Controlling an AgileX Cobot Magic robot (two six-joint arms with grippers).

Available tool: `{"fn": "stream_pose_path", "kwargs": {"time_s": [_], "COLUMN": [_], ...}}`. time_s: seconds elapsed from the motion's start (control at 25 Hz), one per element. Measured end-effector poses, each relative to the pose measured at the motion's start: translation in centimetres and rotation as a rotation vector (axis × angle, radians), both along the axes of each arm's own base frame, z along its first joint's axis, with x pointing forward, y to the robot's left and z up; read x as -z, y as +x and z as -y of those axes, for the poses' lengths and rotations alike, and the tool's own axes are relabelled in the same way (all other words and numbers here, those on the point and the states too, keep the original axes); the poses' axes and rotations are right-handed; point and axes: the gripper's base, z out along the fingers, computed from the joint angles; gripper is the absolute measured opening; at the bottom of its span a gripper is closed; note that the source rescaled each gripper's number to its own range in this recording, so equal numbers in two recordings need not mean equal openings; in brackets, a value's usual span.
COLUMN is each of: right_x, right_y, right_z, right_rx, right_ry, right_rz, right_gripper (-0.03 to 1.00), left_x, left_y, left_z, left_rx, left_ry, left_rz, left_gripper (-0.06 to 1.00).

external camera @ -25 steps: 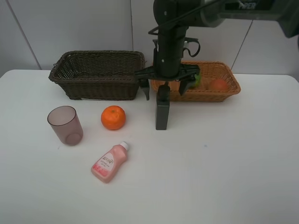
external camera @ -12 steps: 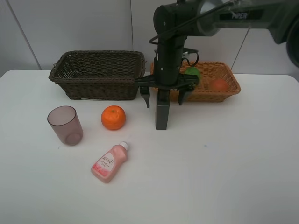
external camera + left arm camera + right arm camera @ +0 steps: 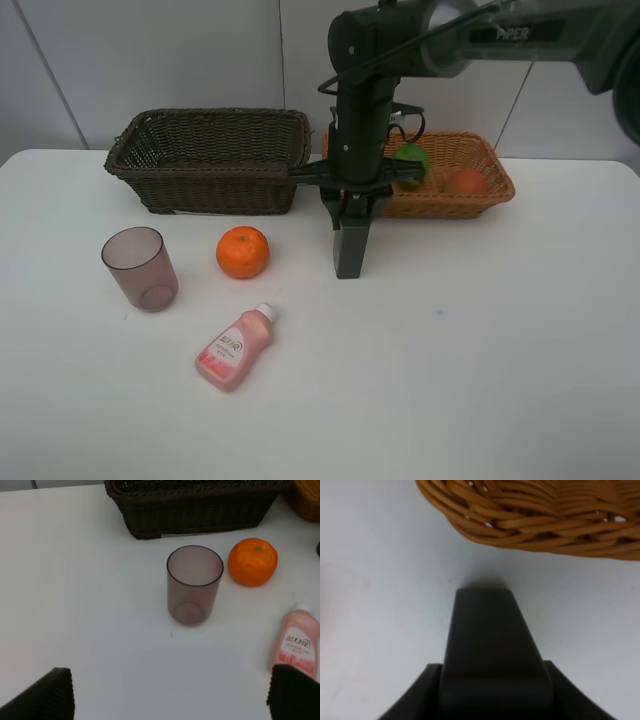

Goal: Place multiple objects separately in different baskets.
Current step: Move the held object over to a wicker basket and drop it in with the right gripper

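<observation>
Tan basket (image 3: 455, 207) — green fruit (image 3: 412, 160), mango (image 3: 467, 182) inside

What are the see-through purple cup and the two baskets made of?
The translucent mauve cup looks like smooth plastic: its base shows through the wall. The dark brown rectangular basket and the light orange-tan rectangular basket look like woven wicker, matte: interlaced strands show.

You have the deep basket (image 3: 210, 165) left of the shallow basket (image 3: 490, 196), which holds a round fruit (image 3: 412, 156) and a mango (image 3: 467, 182). Before them stand the cup (image 3: 140, 268) and orange, left to right. The capped bottle (image 3: 235, 347) lies before the orange.
</observation>
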Motion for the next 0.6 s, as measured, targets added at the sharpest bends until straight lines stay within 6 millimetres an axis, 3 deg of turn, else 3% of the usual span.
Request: {"fn": "stream_pose_path", "kwargs": {"time_s": [0.6], "right_x": [0.11], "right_y": [0.01], "right_z": [-0.01], "right_rx": [0.000], "right_ry": [-0.001], "right_rz": [-0.002], "right_gripper": [0.03], "left_x": [0.00], "left_y": [0.00], "left_z": [0.00], "left_rx": [0.000], "left_ry": [0.000], "left_rz": [0.000], "left_gripper": [1.00]}}
